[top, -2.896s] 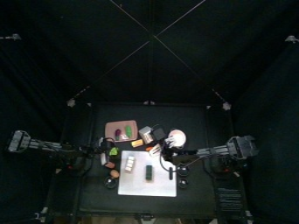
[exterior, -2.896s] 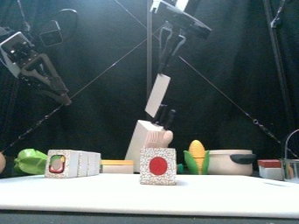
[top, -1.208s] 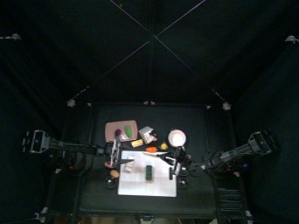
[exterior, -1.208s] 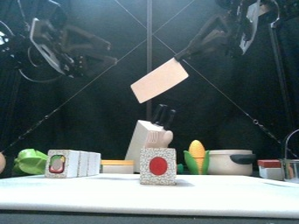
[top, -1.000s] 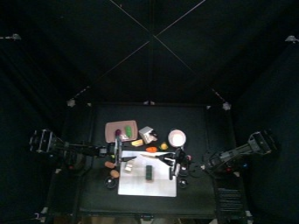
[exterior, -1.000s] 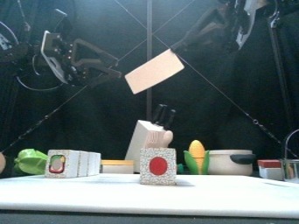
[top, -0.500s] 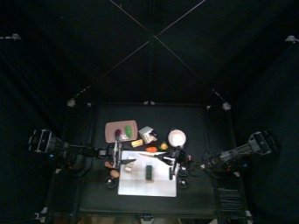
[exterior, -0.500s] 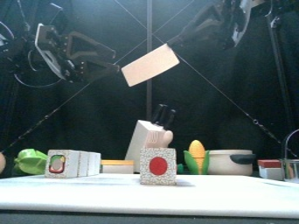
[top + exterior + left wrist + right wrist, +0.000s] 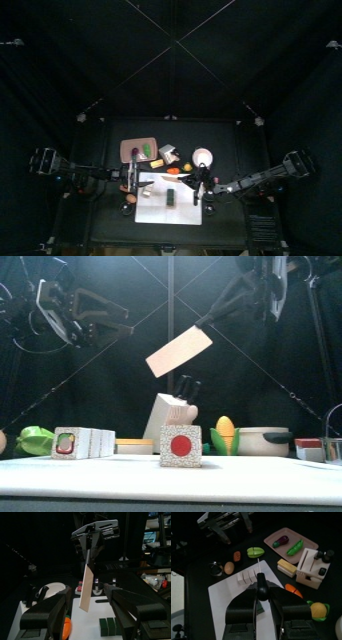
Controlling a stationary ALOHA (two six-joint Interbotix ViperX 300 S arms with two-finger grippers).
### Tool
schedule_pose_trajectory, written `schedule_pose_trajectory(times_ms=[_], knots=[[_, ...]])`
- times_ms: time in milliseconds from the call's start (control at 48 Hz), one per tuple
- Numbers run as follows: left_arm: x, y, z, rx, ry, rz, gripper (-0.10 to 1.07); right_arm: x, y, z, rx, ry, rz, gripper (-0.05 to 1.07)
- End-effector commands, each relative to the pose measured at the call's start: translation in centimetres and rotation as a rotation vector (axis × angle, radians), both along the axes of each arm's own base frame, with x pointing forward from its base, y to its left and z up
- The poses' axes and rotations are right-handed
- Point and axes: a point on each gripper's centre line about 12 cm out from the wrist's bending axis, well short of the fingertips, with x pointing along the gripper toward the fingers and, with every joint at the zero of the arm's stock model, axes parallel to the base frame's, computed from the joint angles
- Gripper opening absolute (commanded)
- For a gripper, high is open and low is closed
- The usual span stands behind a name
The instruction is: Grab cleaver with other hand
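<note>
The cleaver (image 9: 179,353) hangs in the air above the table, its pale blade tilted down to the left and its dark handle running up to the right. My right gripper (image 9: 246,296) is shut on that handle (image 9: 261,592). My left gripper (image 9: 120,314) stands open, level with the handle, a short way left of the blade and apart from it. In the left wrist view the blade (image 9: 87,587) shows edge-on ahead of the open left gripper (image 9: 87,593), with the right gripper (image 9: 93,532) holding it from beyond. From above, both grippers (image 9: 134,180) (image 9: 198,183) face each other over the white mat (image 9: 158,207).
A knife block (image 9: 167,416), a box with a red circle (image 9: 181,444), a sliced roll (image 9: 83,442), corn (image 9: 226,434) and a pot (image 9: 263,441) stand below the cleaver. A tray with vegetables lies at the back.
The cleaver's blade has swung from nearly straight down to a tilt with the right gripper. The left gripper has stayed open but has moved up and sideways.
</note>
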Motion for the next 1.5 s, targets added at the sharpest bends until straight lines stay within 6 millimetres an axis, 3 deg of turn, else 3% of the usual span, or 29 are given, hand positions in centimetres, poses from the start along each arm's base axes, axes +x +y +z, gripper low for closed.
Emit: schedule_pose_trajectory(times_ms=[0,188,354,604,1021,1479], knots=[[0.2,0.0,0.6,-0.001,-0.021,0.0,0.91,-0.1,-1.3,0.2,0.115,-0.037,-0.089,0.5],[0.2,0.0,0.6,-0.001,-0.017,0.0,0.91,-1.6,-2.7,-2.0,0.279,-0.09,-0.175,0.5],[0.3,0.0,0.6,-0.001,-0.018,0.0,0.91,-2.3,-2.7,-2.4,0.321,-0.164,-0.166,0.5],[0.3,0.0,0.6,-0.001,-0.018,0.0,0.91,-2.0,-2.2,-1.2,0.235,-0.268,-0.086,0.49],[0.3,0.2,0.3,-0.026,0.01,0.021,0.91,-0.9,-0.9,-1.5,0.111,-0.246,0.015,0.49],[0.5,0.3,0.1,-0.034,0.044,0.028,0.91,-0.5,-1.8,-2.7,0.57,-0.076,-0.095,0.49]])
